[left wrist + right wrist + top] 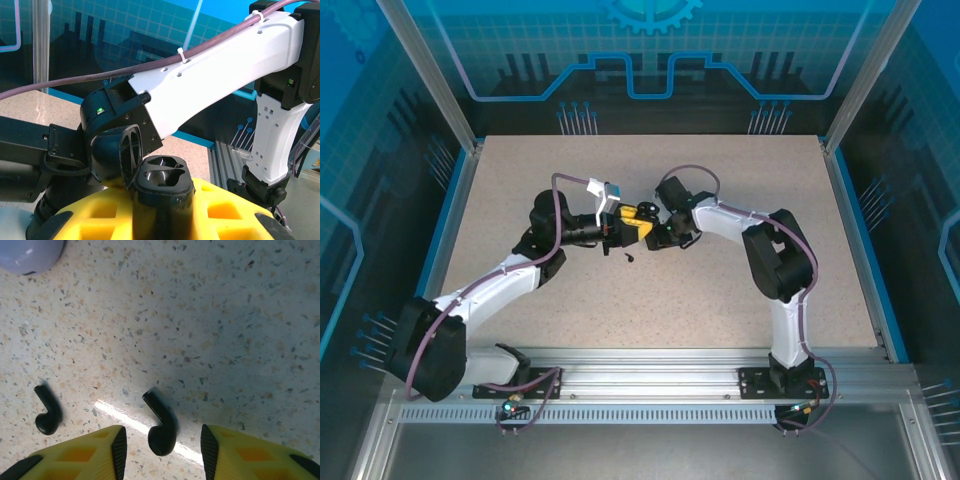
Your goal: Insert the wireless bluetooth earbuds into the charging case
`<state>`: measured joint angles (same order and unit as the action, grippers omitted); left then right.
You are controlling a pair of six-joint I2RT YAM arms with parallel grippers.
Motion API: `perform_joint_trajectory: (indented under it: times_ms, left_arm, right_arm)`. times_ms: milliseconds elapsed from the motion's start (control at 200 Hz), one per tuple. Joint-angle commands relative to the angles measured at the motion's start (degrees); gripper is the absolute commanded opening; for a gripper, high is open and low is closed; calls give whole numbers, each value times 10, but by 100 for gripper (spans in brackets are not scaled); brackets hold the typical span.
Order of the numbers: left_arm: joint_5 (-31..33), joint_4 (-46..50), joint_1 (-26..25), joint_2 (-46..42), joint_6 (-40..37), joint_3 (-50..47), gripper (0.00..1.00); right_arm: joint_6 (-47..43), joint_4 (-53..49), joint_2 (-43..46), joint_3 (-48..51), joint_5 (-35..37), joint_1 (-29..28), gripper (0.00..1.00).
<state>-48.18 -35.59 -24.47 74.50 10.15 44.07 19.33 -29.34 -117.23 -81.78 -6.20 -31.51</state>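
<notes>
Between right tool [163, 447] jaws, black earbud [161, 427]; left wrist shows open case [162, 176].

Reaches in from near left with the left arm [490, 285], wrist roughly level, left gripper [638, 230] pointing right, jaws clamped on a case [162, 187]. Arcs in from near right with the right arm [780, 262], right gripper [162, 449] aimed down, jaws apart.
</notes>
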Motion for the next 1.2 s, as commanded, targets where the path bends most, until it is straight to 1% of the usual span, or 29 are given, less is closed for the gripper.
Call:
perform_joint_trajectory:
  times_ms: [0, 290, 625, 830, 1031, 1196]
  left_arm:
    - [3, 4, 6, -14, -17, -5, 6]
    - [4, 4, 6, -12, -16, -3, 6]
    - [4, 6, 6, -11, -18, -2, 6]
    - [4, 7, 7, -11, -18, -4, 5]
    - [4, 7, 7, -13, -17, -3, 6]
    - [4, 11, 7, -17, -20, -2, 5]
  right_arm:
    - [0, -28, -12, -16, 18, -10, 45]
    - [-7, -56, -11, -15, 76, -11, 44]
    - [-27, -80, -3, -22, 121, -10, 44]
    - [-30, -105, -8, -40, 162, -11, 41]
    - [-36, -105, 10, -39, 154, -11, 42]
    - [-45, -79, 38, -23, 97, -7, 44]
